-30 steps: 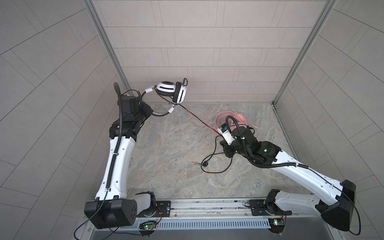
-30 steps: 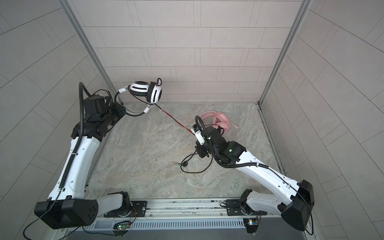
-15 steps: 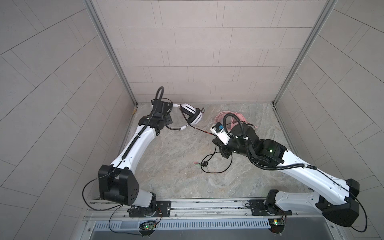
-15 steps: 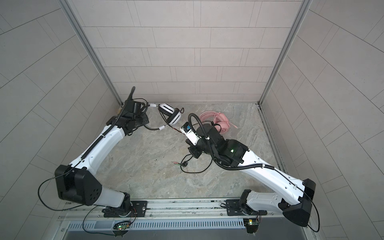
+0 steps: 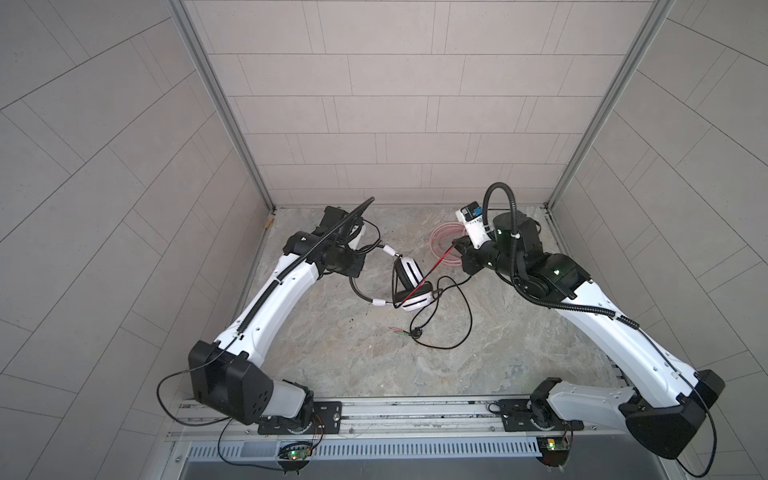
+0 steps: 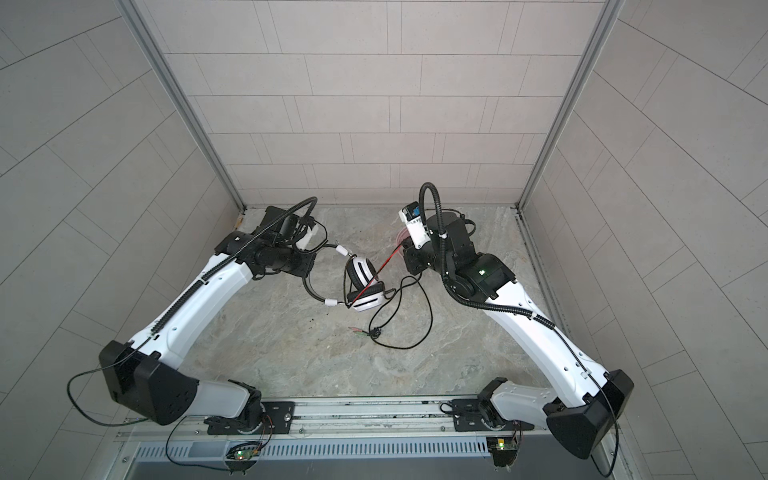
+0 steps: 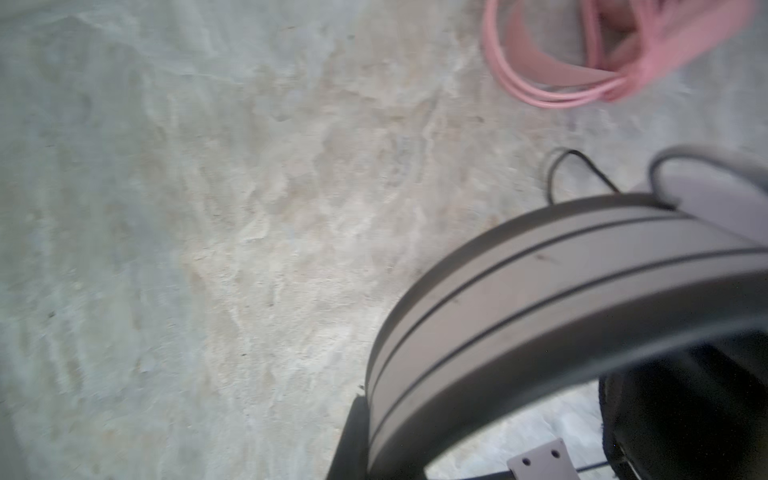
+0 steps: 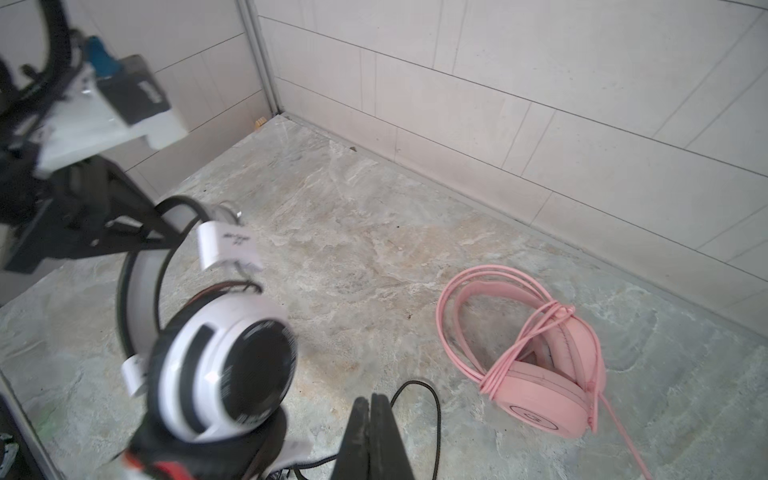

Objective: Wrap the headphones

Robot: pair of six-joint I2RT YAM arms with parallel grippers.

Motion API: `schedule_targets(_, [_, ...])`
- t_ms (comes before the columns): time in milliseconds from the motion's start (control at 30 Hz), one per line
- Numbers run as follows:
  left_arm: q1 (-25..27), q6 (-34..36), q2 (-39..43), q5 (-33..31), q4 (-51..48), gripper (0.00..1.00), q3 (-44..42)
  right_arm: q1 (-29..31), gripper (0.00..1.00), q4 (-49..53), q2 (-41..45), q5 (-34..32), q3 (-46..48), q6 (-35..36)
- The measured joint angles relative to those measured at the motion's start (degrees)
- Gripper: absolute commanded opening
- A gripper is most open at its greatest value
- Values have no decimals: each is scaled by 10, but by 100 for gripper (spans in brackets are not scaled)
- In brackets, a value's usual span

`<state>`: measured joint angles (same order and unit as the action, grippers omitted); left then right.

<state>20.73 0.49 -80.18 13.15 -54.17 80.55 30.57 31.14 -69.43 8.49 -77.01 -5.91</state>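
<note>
At back of bench [image 5: 374, 374], pink headset [image 8: 540, 390] looks wrapped. White headset [image 5: 409, 286]: left gripper [image 8: 164, 235] clamps it, right gripper [image 8: 371, 415] pinches cable [image 5: 471, 318], mostly loose, so wrap pending.

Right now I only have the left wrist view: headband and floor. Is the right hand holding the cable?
Observer: Yes. The right hand is shut on the cable, whose red stretch runs taut to the white headset.
Operator: Where's the plug?
Observer: The plug lies loose on the floor, on the robot's side of that headset.
Operator: Is the pink headset done? I only see its band.
Observer: Its cord is looped round band and earcups, one tail trailing away.
</note>
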Motion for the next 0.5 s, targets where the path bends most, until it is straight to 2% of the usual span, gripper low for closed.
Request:
schedule_targets(133, [14,28,2,84,-35,0,3,-17,0,0,-26,40,0,-8])
schedule_targets(333, [60,56,-12,128,-70,0,4,-17,0,-8,-90,105,-3,-25])
schedule_targets(500, [83,61,-16,167,-73,0,4,-17,0,-22,-127,120,-3,-37])
